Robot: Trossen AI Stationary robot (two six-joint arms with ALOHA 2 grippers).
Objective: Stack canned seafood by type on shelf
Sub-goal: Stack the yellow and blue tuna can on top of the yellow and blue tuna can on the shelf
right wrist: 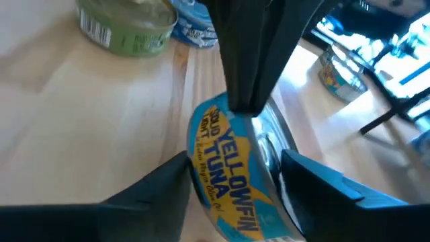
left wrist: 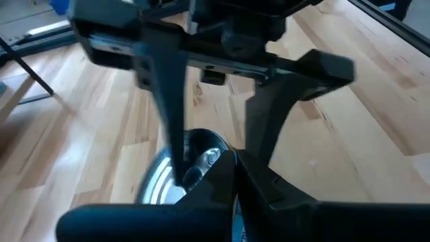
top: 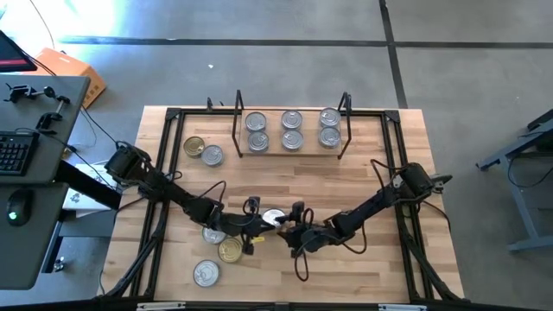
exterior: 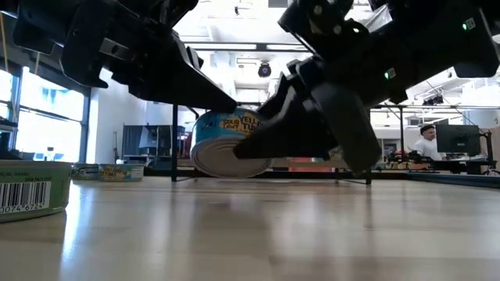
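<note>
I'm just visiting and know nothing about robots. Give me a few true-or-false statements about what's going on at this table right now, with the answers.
1. Both hands meet at one tin in the middle of the table. True: the left hand and right hand are at the blue yellowfin tuna tin.
2. That tin lies flat. False: it is tilted on its edge.
3. The shelf holds no tins. False: three pairs of silver-lidded tins stand on it.
4. A gold-lidded tin sits left of the shelf. True.
</note>
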